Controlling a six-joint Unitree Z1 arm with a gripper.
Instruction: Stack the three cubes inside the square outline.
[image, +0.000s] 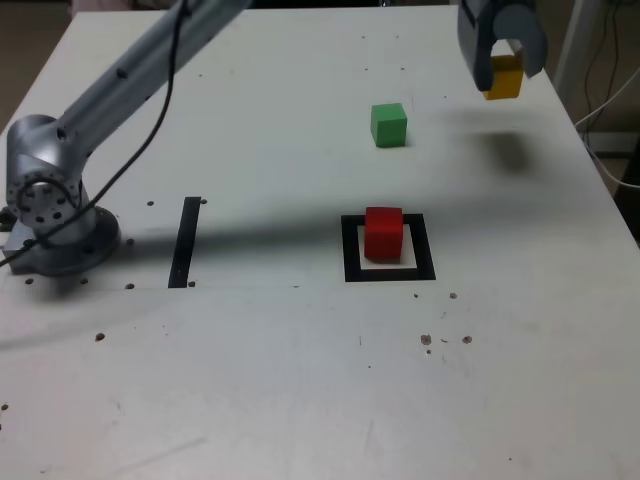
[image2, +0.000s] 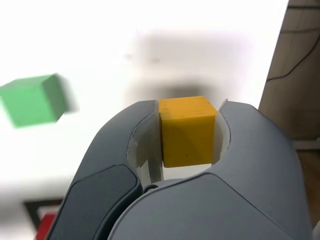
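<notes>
My gripper (image: 505, 68) is shut on the yellow cube (image: 503, 78) and holds it in the air above the table's far right part in the exterior view. In the wrist view the yellow cube (image2: 187, 130) sits squeezed between the two grey fingers (image2: 120, 145). The red cube (image: 383, 232) stands inside the black square outline (image: 350, 250) near the table's middle. The green cube (image: 388, 124) rests on the table beyond the outline, to the exterior view's left of the gripper. The wrist view shows the green cube (image2: 32, 100) blurred, and a corner of the outline (image2: 35, 210).
A narrow straight black strip (image: 185, 240) lies on the white table (image: 300, 380), to the exterior view's left of the outline. The arm's grey base (image: 50, 215) stands at the table's left edge. Cables (image: 610, 90) hang past the table's right edge.
</notes>
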